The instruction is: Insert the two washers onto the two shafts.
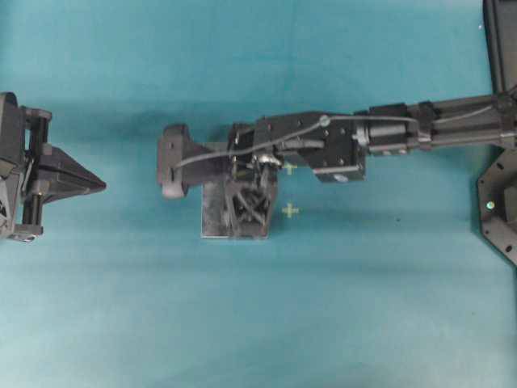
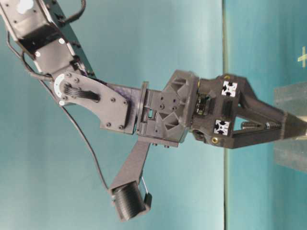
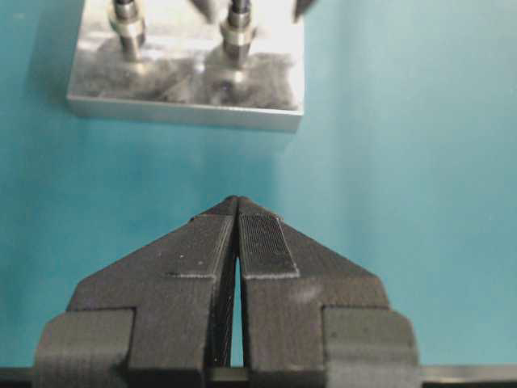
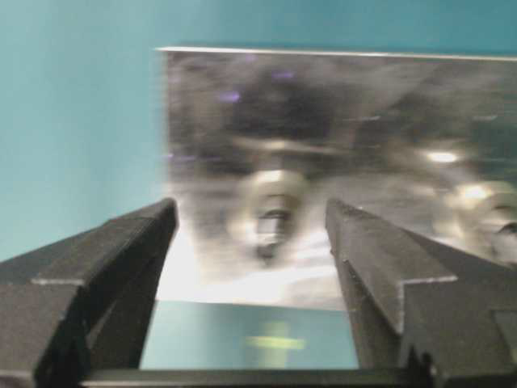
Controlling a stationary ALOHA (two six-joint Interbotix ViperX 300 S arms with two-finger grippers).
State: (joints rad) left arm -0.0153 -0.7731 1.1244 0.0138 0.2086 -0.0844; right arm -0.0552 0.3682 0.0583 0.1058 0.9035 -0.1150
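Two short steel shafts stand upright on an oblong metal block [image 3: 184,81], each wearing a pale ring-shaped collar partway up: one shaft [image 3: 237,32] rises toward one end of the block, the other shaft [image 3: 128,28] beside it toward the other end. The block is bright, smooth aluminium with a brushed, mirror-like top and sharp square edges, and it lies flat on a matte teal table [image 1: 242,323]. In the blurred right wrist view a pale round ring, which may be the washer [image 4: 273,202], sits around a dark centre on the block's shiny top, though the smear makes it hard to tell whether it is seated on a shaft. That ring lies between the two dark, ridged fingers of the right gripper [image 4: 252,234] and a little beyond their tips, touching neither; the jaws stand well apart with nothing held. From overhead, the right gripper hangs directly above the block, its black arm reaching in from the block's right. The left gripper [image 3: 236,206] rests well apart from the block on its other side, its wedge-shaped, finely ribbed fingers pressed together at the tips and holding nothing, pointed toward the block.
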